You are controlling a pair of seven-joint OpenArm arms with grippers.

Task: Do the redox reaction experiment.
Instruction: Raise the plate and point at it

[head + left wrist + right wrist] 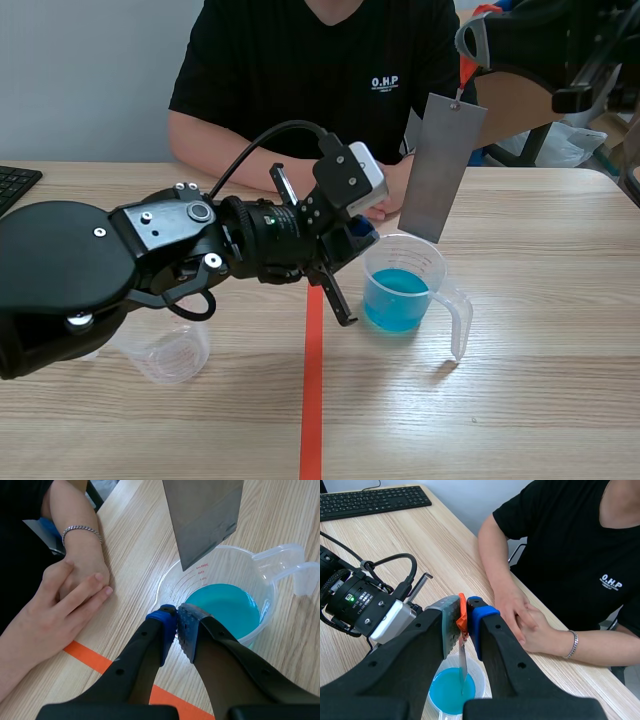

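An empty clear cup (170, 352) stands on the tabletop (520, 400) at 7 o'clock. At centre, the left hand (177, 619) is shut by the 10 o'clock rim of the measuring cup (436, 262), which holds blue liquid (397, 298). A grey metal plate (440, 165) hangs over its 12 o'clock rim, above the liquid, by an orange tab (462, 616) pinched in the right hand (465, 611). A person (320, 60) sits at 12 o'clock.

The jug (410, 262) stands right of the worktop's (540, 400) middle, holding liquid (397, 298). The metal sheet (440, 165) hangs just above the jug's far rim. A cup (175, 355) sits toward the left edge, a keyboard (15, 185) at the far left corner.
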